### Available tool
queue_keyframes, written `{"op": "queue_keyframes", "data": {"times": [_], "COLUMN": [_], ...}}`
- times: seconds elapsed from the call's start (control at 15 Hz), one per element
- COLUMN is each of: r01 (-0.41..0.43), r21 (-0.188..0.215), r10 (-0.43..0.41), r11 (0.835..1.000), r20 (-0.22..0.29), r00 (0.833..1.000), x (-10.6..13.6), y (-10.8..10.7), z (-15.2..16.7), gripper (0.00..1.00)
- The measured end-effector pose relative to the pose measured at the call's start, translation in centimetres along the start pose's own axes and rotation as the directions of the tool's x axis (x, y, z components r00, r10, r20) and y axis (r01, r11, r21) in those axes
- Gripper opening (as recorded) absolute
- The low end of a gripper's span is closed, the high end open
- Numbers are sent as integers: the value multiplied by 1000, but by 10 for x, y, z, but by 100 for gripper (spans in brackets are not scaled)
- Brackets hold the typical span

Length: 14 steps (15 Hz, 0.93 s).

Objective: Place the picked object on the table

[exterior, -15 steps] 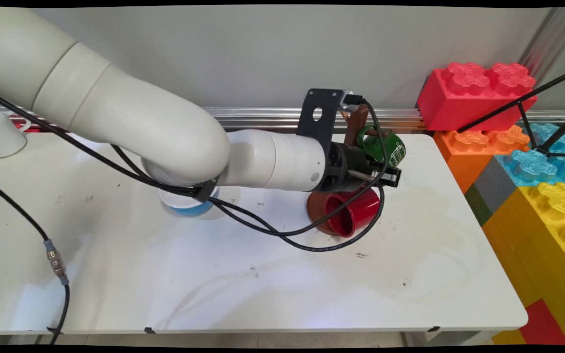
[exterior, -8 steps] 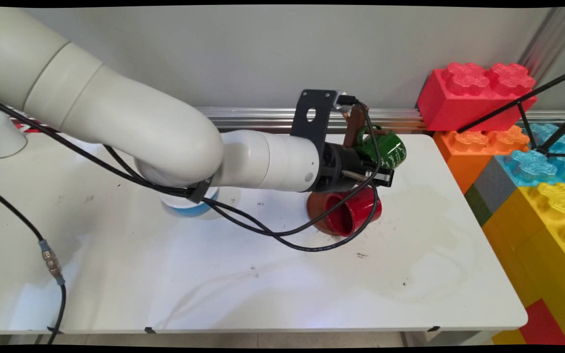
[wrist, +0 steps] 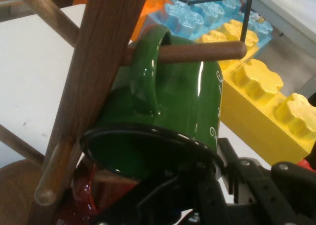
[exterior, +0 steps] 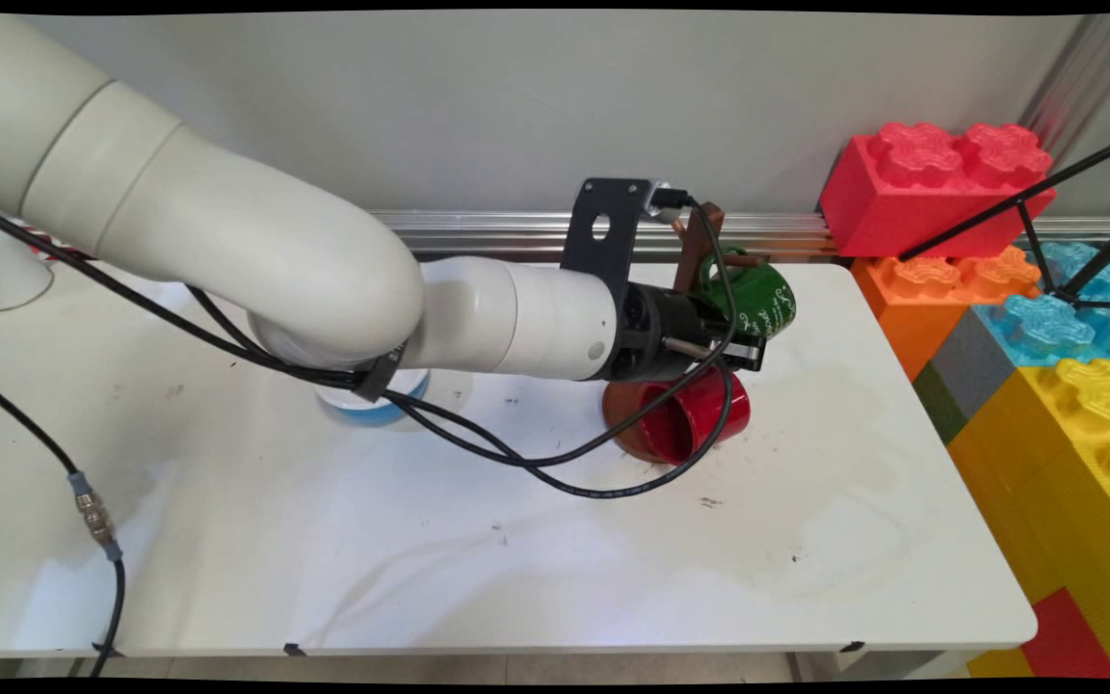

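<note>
Pulled back slightly leftward, leaving the tool (exterior: 748,349) close under the green mug (exterior: 762,299), hung by its handle on the rack (wrist: 98,77) peg (wrist: 207,51) over the counter (exterior: 516,540); cannot tell whether gripping.

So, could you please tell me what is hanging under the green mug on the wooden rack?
A red mug hangs below the green mug on the wooden rack, above its round brown base. The gripper covers the red mug's handle and peg.

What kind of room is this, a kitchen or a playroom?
Probably a robot test lab: a white robot arm works at a plain white table with a wooden mug rack, beside giant plastic building bricks.
</note>
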State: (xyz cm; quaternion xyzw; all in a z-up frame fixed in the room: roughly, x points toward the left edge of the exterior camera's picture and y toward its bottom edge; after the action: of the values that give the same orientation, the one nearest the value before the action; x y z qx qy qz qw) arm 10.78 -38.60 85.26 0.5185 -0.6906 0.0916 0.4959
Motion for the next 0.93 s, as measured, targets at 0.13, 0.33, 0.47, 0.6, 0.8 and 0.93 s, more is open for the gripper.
{"op": "queue_keyframes", "data": {"times": [0.13, 0.33, 0.47, 0.6, 0.8, 0.93], "r01": [1, 4, 5, 7, 9, 12], "r21": [-5, -16, -25, -31, -44, -51], "r10": [-1, -4, -5, -7, -9, -12], "r11": [1000, 1000, 1000, 999, 999, 999], "r20": [-1, -3, -5, -7, -9, -8], "r00": [1000, 1000, 1000, 1000, 1000, 1000], "x": [0, 2, 3, 4, 6, 6], "y": [1, 4, 6, 7, 10, 11], "z": [-1, -2, -3, -3, -4, -5], "gripper": [0, 0, 0, 0, 0, 0]}}
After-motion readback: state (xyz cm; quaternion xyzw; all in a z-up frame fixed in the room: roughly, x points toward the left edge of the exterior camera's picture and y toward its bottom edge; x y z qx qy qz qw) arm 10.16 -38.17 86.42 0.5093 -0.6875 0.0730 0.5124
